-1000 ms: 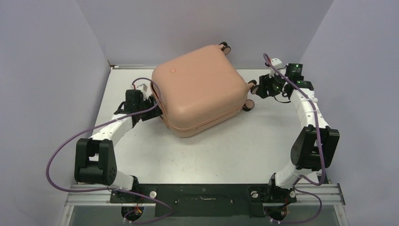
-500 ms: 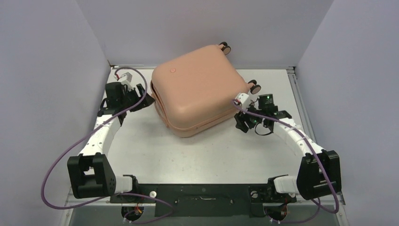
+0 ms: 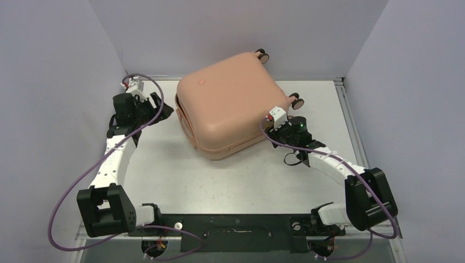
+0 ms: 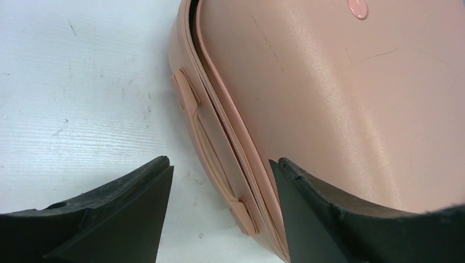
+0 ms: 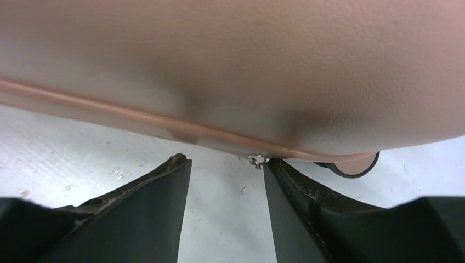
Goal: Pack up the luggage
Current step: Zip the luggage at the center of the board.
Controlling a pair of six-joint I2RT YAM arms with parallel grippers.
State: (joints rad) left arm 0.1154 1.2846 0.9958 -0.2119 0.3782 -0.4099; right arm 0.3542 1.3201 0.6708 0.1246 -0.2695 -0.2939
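Your left gripper (image 4: 219, 164) stands open, its two dark fingers (image 4: 118, 211) spread with nothing clamped between them. Just past their tips lies the luggage (image 3: 233, 109), and you are looking at its left side. The pink side handle (image 4: 207, 147) and the seam between the two shells run across the gap between the fingers. The right-hand finger sits very close to the shell, though you cannot tell whether it touches. Toward the far end of that seam a dark slit shows where the shells stand slightly apart. The small round logo dot (image 4: 357, 8) sits on the lid, beyond the seam.

Your right gripper (image 5: 226, 160) is open too and holds nothing, with bare table (image 3: 247, 175) showing between its fingers. It points at the near right side of the luggage, low down, close under the curve of the shell. A small metal zipper pull (image 5: 256, 160) hangs from the seam right at the tip of the right-hand finger. A caster wheel (image 5: 351, 164) shows under the luggage just past that same finger.

From above, the luggage lies flat on its broad side, lid up, set at an angle at the far middle of the table. The left gripper is beside its left edge and the right gripper against its near right corner. Two more wheels stick out at its far right end.
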